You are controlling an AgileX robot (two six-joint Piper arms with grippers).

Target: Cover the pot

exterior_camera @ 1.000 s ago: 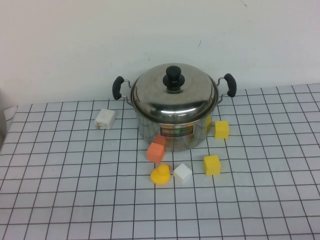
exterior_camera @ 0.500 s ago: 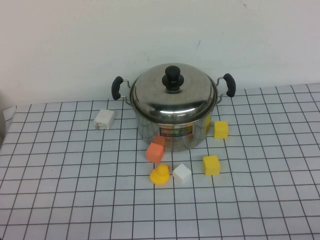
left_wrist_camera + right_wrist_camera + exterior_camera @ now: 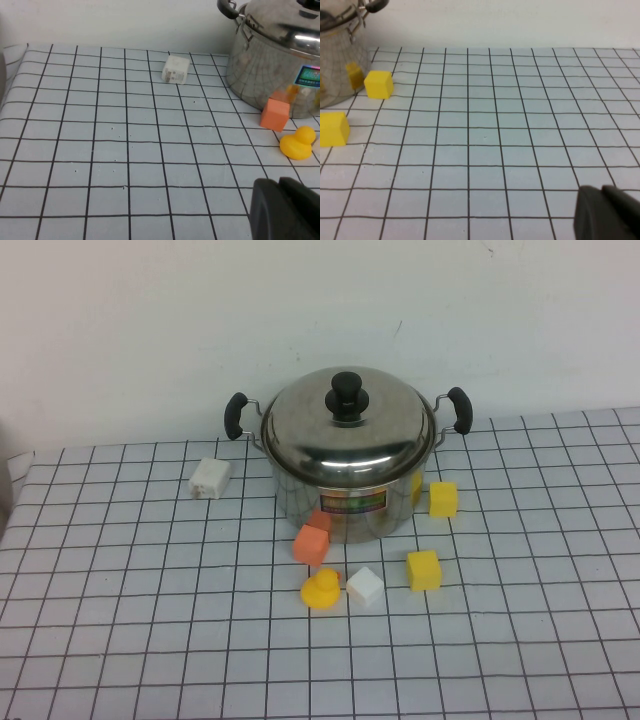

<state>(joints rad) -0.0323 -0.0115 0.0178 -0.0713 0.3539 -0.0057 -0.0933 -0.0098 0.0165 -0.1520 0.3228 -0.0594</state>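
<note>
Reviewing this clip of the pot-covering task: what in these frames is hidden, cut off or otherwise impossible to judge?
- Pot contents: hidden by the lid seated on it, all views.
- Left gripper: only a dark piece at the left wrist view's edge; absent from the high view.
- Right gripper: likewise, cut off in the right wrist view.
- Pot label: too small to read.
- White block markings: too small.

Matte black, rounded left end effector [image 3: 287,210] and right end effector [image 3: 610,212] housings

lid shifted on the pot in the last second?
No. The lid sits on the pot, its knob at the same spot against the wall behind. Left gripper and right gripper are both off it.
</note>
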